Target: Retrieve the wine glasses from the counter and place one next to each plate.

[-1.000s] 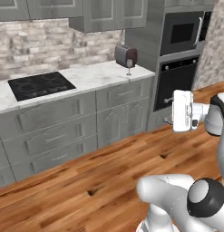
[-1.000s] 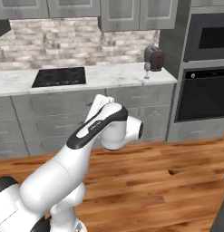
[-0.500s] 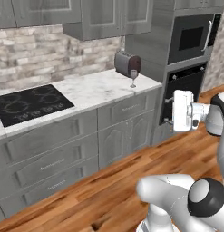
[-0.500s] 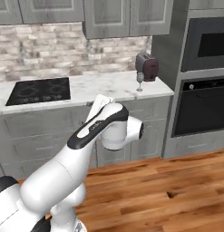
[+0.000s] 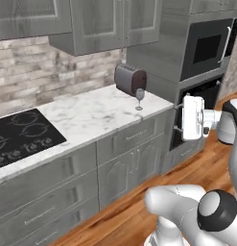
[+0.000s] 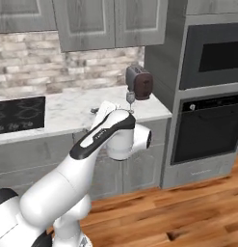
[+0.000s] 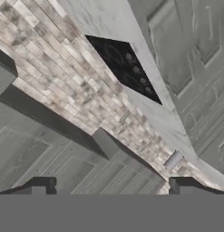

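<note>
— Wine glass (image 5: 139, 98) stands upright on the marble counter (image 5: 91, 117), just in front of the toaster (image 5: 130, 79); where is the gripper (image 7: 112, 186)?

— Well short of it, nearer the robot, jaws spread wide and holding nothing; the glass lies ahead, stem vertical; cooktop (image 5: 19, 140) far left, wall oven (image 6: 207, 126) right.

White grey-veined counter (image 5: 91, 115), black cooktop (image 5: 19, 139), dark red-brown toaster (image 5: 129, 79).
</note>
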Tool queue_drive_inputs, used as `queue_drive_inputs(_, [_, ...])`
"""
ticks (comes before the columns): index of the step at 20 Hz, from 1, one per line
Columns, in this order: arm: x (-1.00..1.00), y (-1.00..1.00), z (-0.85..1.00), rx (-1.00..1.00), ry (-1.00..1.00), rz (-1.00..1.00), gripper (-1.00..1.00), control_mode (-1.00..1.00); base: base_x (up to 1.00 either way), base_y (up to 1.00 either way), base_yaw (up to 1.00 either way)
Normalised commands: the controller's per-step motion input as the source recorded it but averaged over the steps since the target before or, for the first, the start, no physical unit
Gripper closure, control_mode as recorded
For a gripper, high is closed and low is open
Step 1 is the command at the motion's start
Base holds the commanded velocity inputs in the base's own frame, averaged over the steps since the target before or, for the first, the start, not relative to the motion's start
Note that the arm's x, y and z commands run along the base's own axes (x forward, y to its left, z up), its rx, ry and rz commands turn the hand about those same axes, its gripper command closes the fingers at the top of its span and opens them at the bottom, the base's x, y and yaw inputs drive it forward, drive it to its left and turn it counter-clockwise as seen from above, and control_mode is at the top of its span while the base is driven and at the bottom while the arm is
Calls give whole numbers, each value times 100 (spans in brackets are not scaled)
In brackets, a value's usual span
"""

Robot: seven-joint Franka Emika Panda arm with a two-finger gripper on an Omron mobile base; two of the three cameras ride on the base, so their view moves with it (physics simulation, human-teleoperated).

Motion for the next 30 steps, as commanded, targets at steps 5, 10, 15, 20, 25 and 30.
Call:
queue_drive_inputs(5, [0,0,0,0,0,0,-100,100,100,-33,-14])
queue_drive_inputs(10, [0,0,0,0,0,0,-100,100,100,0,-7])
queue_drive_inputs(15, [0,0,0,0,0,0,-100,100,100,1,0])
queue_drive_inputs(20, [0,0,0,0,0,0,-100,100,84,2,0])
queue_drive_inputs(25, [0,0,0,0,0,0,-100,100,29,6,-3])
queue_drive_inputs(30, [0,0,0,0,0,0,-100,100,6,13,-19])
